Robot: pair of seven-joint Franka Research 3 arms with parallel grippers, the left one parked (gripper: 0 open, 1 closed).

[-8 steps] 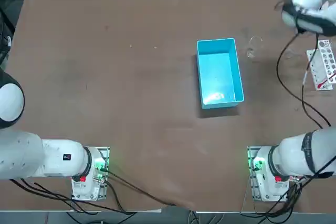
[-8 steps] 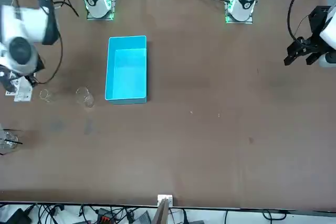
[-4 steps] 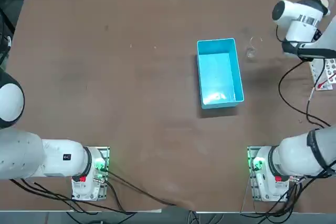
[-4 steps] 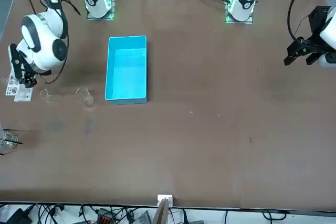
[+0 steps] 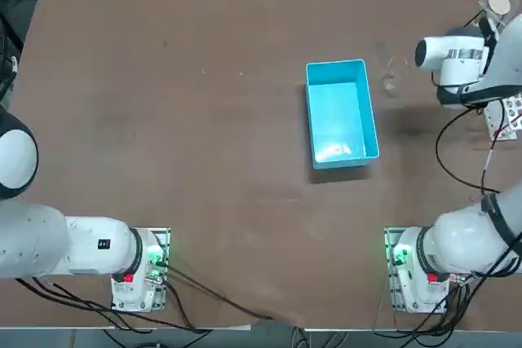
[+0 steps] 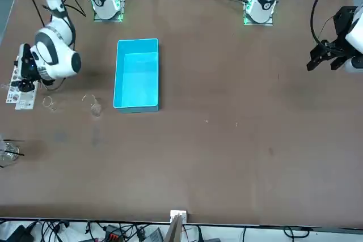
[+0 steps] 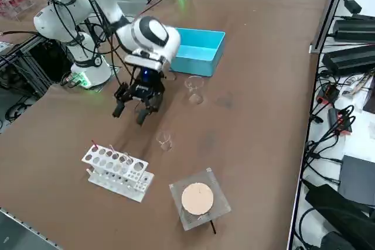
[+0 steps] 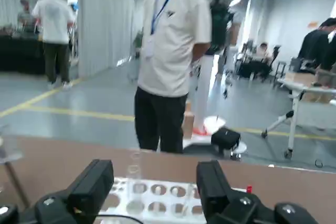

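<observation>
**Observation, robot's right side of the table.** The right gripper (image 7: 130, 113) hangs in the air, clear of the table (image 7: 252, 139). Its fingers are spread wide with nothing between them. The wrist is swung so that the fingers point outward toward the table's edge rather than straight down. From the wrist camera, the test-tube rack (image 8: 157, 195) lies just beyond the fingertips. A person in a white shirt (image 8: 170, 51) stands in the room past it.

**Position of items.** The rack sits near the table's right edge, close to the gripper but not touching it. It is white with rows of holes. A red cap (image 8: 248, 188) shows at one end, and I cannot tell whether the other holes are filled. A small glass beaker (image 7: 164, 140) stands between the rack and a larger beaker (image 7: 194, 89), which is near the blue bin (image 7: 200, 51). A wire gauze (image 7: 198, 198) with a round pad lies beyond the rack, farther from the arm's base.

**Assessment.** The step in hand reads as an approach to the rack, with no contact made. A pick from the rack would call for the wrist turned fingers-down and centred over one hole. It would also call for a narrow, gentle closure, since the nearby glassware is light and easily knocked.
</observation>
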